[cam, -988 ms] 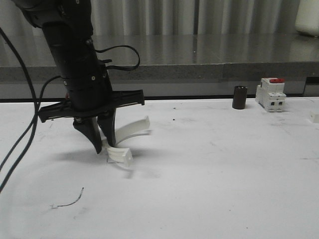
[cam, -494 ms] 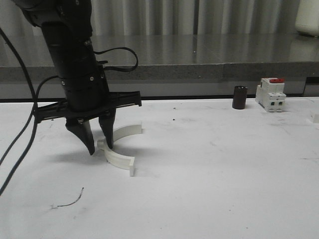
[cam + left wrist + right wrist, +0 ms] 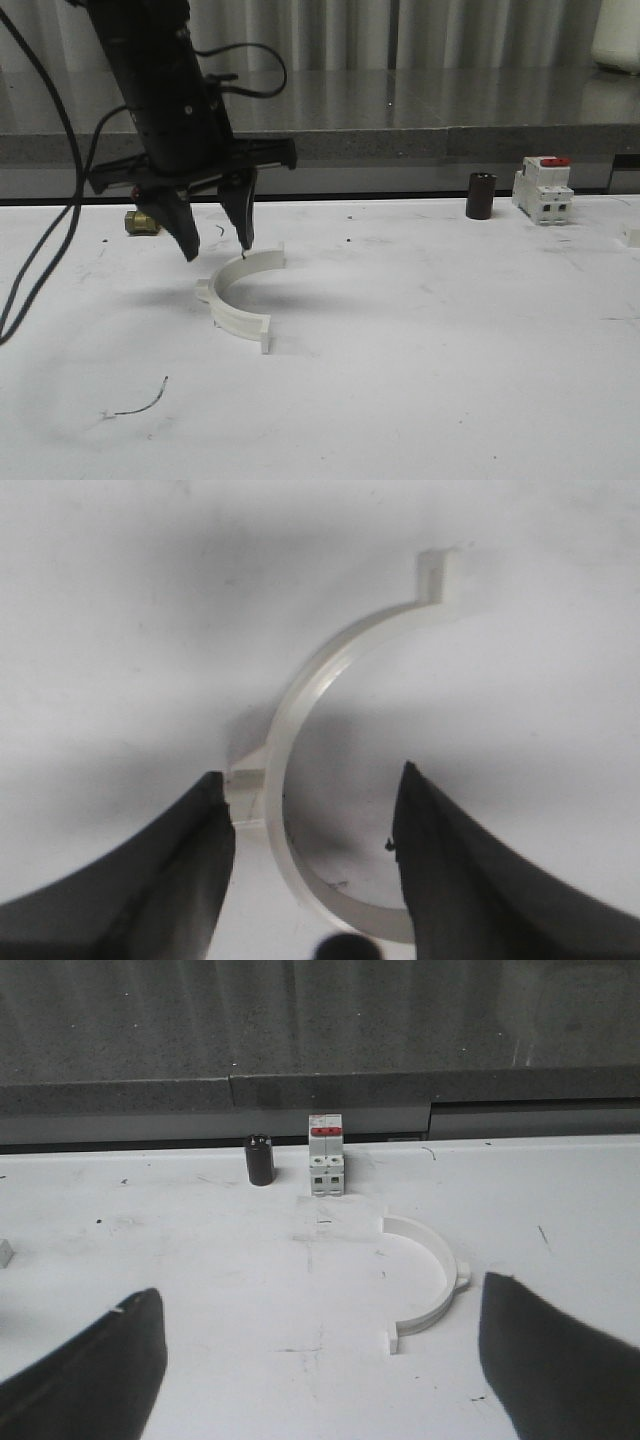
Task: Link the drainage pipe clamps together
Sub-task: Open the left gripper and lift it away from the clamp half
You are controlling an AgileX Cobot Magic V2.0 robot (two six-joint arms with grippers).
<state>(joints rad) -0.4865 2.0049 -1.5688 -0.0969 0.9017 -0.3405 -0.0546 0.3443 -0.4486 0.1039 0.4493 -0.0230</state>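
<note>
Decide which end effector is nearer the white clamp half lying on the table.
Left. The left end effector hangs open just above the clamp half; the right end effector is farther off, with bare table between.

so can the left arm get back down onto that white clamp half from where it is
Probably yes. The left gripper hangs open just above the clamp half, which lies flat on the table with nothing between them; in the left wrist view its fingers straddle the arc.

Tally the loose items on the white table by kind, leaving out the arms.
White clamp half-ring: 1
Black cylinder: 1
White switch with red top: 1
Brass fitting: 1
Thin wire scrap: 1
Small white piece: 1
Total: 6
</note>
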